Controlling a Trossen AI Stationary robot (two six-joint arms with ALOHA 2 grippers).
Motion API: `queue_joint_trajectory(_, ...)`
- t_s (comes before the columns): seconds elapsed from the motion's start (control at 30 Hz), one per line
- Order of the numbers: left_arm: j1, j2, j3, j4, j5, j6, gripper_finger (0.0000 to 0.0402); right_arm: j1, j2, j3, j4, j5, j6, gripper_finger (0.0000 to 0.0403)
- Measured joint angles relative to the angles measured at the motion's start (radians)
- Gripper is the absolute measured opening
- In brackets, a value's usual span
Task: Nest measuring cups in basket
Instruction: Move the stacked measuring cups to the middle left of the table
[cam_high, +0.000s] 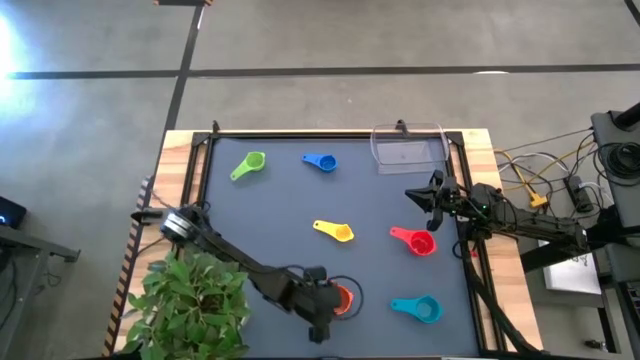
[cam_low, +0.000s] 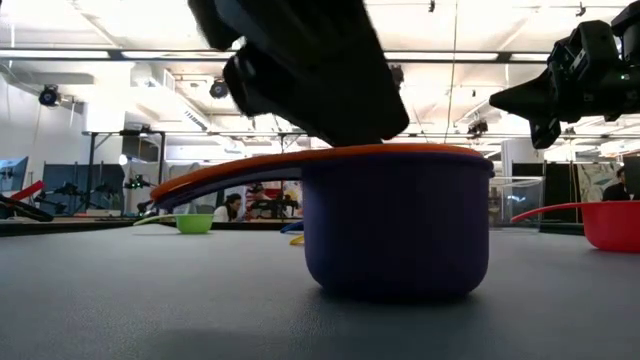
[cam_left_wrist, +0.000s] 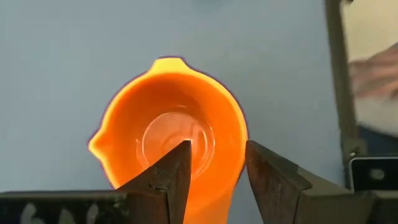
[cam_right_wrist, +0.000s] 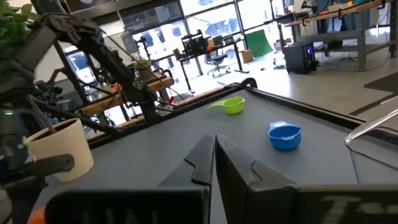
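The orange cup (cam_high: 344, 298) sits nested in the purple cup (cam_low: 395, 235), which stands on the mat near the near edge. My left gripper (cam_high: 322, 303) is right over it, part open. Lying apart on the mat are the green cup (cam_high: 248, 166), blue cup (cam_high: 320, 162), yellow cup (cam_high: 335, 231), red cup (cam_high: 415, 240) and teal cup (cam_high: 418, 309). The clear basket (cam_high: 408, 148) rests at the far right corner. My right gripper (cam_high: 425, 195) is shut on nothing and hovers between the basket and the red cup. My left gripper is poised above the orange cup's handle where it joins the bowl (cam_left_wrist: 214, 186), with one finger (cam_left_wrist: 174, 180) on each side, across the handle. It comes from above, slanting down. The cup is upright, seated inside the purple cup with its handle (cam_low: 230, 172) sticking out level.
A potted plant (cam_high: 190, 300) stands at the near left corner beside the left arm. A raised frame (cam_high: 205, 150) runs round the mat. Cables and gear (cam_high: 540, 190) lie off the right side. There is bare mat (cam_high: 270, 220) in the middle.
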Motion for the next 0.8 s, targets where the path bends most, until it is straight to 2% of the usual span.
queue_joint_trajectory(0.17, 0.007, -0.088, -0.192, 0.262, 0.006, -0.027, 0.0134, 0.000, 0.000, 0.000, 0.000, 0.000, 0.000, 0.0009)
queue_joint_trajectory(0.3, 0.007, -0.100, -0.224, 0.324, 0.015, -0.028, 0.0134, 0.000, 0.000, 0.000, 0.000, 0.000, 0.000, 0.0009)
queue_joint_trajectory(0.5, 0.007, -0.039, -0.136, 0.274, 0.043, 0.001, 0.0134, 0.000, 0.000, 0.000, 0.000, 0.000, 0.000, 0.0009)
queue_joint_trajectory(0.8, 0.007, 0.078, 0.043, -0.027, 0.052, -0.003, 0.0134, 0.000, 0.000, 0.000, 0.000, 0.000, 0.000, 0.0009)
